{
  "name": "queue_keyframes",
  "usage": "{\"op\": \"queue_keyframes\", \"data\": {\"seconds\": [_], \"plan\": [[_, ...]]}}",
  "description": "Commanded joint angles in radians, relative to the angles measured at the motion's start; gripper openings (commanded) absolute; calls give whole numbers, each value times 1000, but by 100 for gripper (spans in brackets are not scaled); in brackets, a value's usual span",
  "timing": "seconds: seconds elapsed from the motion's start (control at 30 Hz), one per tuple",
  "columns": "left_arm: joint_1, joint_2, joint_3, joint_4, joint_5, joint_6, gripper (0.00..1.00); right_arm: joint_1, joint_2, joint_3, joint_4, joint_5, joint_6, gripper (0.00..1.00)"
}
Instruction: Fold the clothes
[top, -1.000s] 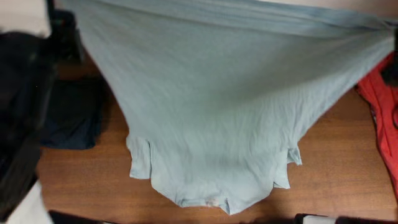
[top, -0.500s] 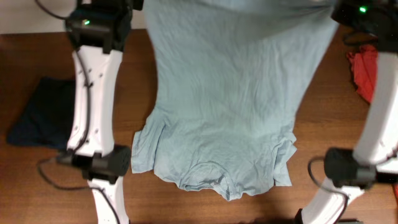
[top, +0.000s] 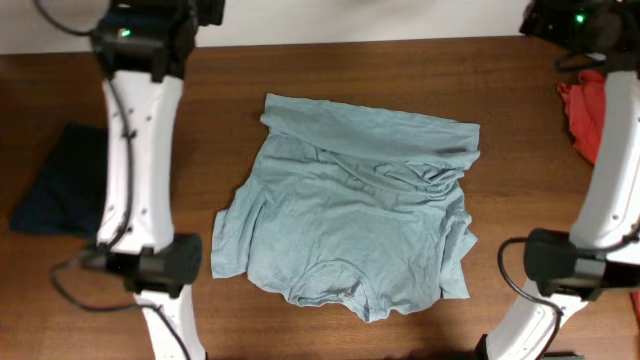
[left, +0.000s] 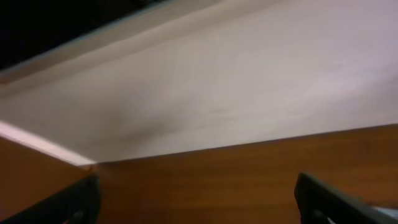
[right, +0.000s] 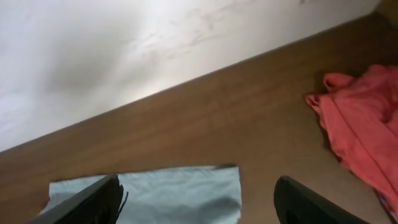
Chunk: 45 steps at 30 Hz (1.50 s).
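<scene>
Left tool (left: 198, 204) gapes empty; its arm (top: 135, 150) partly hides navy garment (top: 55, 180).

Grey-blue T-shirt (top: 350, 230) now loose on table (top: 522, 160)

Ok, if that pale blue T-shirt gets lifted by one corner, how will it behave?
Probably floppy: the T-shirt lies rumpled, its top edge folded over. Likely light, being thin cloth. Pushed, it would probably bunch on the table, not slide.

left gripper (left: 198, 190): jaws wide apart, empty, near tabletop (top: 300, 70) far-left corner
right gripper (right: 198, 186): jaws wide apart, empty, near far-right corner
</scene>
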Motion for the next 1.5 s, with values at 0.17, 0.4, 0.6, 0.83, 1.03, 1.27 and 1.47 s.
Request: {"op": "queue_keyframes", "data": {"seconds": [0.17,0.4,0.6,0.83,1.03,1.27,1.47], "plan": [[8,-162,7,-324,192,-89,93,14,-41,14,-179,-70,-14,80],[8,-100,-167,-579,290,-226,60,45,-9,-31,-262,-98,-92,82],[23,-84,-594,-505,363,-247,60,45,-9,-39,-287,-97,-93,82],[26,-82,-1056,-108,436,-246,74,45,-9,-39,-309,-97,-93,83],[25,-81,-1249,116,465,-205,71,45,-8,-39,-317,-97,-93,84],[14,-80,-1316,212,472,-146,14,45,-4,-39,-317,-97,-92,84],[35,-79,-1315,282,275,-190,1,45,-4,-84,-315,-97,-92,84]]}}
